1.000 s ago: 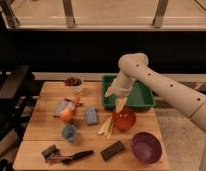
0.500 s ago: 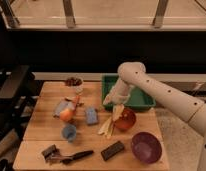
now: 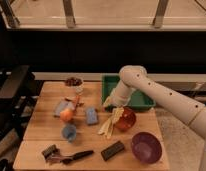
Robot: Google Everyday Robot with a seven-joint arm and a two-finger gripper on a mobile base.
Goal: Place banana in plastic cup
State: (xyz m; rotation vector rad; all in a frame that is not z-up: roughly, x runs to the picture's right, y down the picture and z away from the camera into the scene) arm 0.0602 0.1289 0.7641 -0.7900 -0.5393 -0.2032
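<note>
The yellow banana lies slanted on the wooden table. Its upper end is against the left rim of a red plastic bowl. My gripper hangs just above the banana's upper end, at the front left corner of the green tray. The white arm reaches in from the right. A small blue plastic cup stands upright farther left, apart from the banana.
A purple bowl sits at the front right. A blue sponge, an orange, a white cup of dark fruit, a black brush and a dark block lie around.
The arm has swung left and lower. The banana has not moved, and still rests along the red bowl's left side.
</note>
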